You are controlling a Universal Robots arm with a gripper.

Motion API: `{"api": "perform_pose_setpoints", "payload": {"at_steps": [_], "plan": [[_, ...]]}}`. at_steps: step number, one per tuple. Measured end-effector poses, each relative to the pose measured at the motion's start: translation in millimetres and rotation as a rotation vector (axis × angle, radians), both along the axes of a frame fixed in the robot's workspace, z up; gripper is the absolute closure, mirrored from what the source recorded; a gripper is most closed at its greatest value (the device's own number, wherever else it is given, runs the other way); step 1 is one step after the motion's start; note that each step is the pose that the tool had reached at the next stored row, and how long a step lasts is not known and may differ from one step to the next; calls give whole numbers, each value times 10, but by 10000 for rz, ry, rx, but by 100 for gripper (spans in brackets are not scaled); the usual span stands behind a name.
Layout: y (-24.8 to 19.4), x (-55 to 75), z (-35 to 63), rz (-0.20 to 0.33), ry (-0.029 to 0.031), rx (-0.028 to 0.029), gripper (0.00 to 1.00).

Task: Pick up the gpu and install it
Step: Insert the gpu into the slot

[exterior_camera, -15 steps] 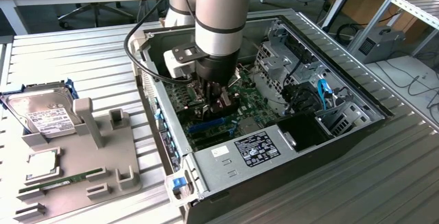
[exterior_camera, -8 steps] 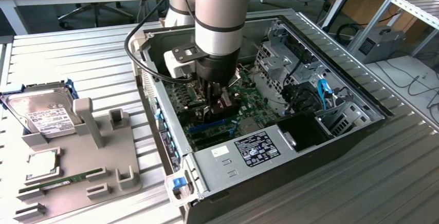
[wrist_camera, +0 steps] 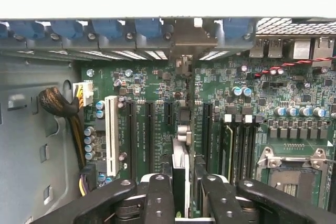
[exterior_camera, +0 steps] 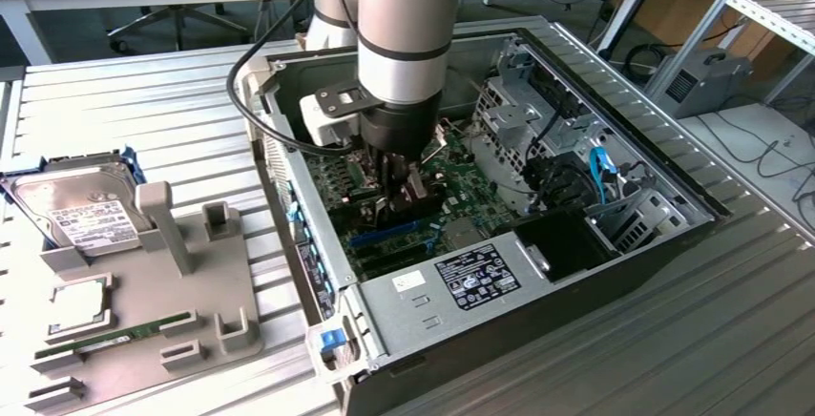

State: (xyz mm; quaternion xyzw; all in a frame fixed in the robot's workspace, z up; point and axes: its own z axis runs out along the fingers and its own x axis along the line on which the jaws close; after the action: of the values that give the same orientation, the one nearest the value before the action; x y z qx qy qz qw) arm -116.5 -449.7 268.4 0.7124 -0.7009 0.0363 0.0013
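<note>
Gpu (wrist_camera: 180, 174) gripped, expansion slots (wrist_camera: 148, 129) flanking it

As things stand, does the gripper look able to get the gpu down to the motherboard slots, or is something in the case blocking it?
Probably yes. The gripper is shut on the gpu inside the open computer case, edge-down just above the motherboard. No cable crosses the black slots beneath it, though whether it is seated cannot be told.

Drive cage (exterior_camera: 510, 120) clear of end effector (exterior_camera: 397, 185); slots (wrist_camera: 142, 129) open.

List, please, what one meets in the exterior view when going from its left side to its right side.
Hard drive → grey holder tray → tool gripping the gpu inside the computer case → blue cable → grey box.
</note>
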Motion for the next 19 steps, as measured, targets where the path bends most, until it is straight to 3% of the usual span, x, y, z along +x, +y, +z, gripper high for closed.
{"api": "perform_pose_setpoints", "payload": {"at_steps": [2, 3, 4, 5, 6, 12, 19], "plan": [[0, -1, 0, -1, 1, 40, 74], [-1, 0, -1, 0, 0, 95, 74], [0, 0, 0, 0, -1, 300, 74], [0, 0, -1, -1, -1, 388, 74], [0, 0, -1, -1, 0, 428, 74], [-7, 0, -8, -1, 0, 429, 74], [-8, 0, -73, -1, -1, 344, 74]]}}
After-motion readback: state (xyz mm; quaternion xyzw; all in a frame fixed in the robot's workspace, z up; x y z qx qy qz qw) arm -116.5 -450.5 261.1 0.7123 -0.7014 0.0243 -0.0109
